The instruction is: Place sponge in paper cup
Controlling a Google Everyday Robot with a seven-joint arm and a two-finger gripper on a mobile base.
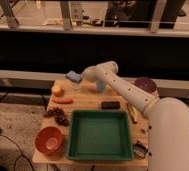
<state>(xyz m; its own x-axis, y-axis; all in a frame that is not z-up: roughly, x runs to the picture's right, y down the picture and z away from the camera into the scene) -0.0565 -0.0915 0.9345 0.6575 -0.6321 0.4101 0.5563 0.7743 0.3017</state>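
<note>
The light-blue sponge [72, 76] sits at the tip of my gripper [79, 77], held above the table's back left part. The gripper is shut on the sponge. The arm reaches in from the lower right. The pale, see-through paper cup [79, 89] stands on the table just below and slightly right of the sponge, partly under the gripper. The sponge is above the cup's left side, not inside it.
A blue cup [101, 86] stands behind the arm. On the wooden table [88, 102] are a purple bowl [145, 84], yellow fruit [57, 90], an orange carrot-like piece [63, 100], grapes [57, 115], an orange bowl [50, 139], a green tray [99, 134] and a black block [110, 105].
</note>
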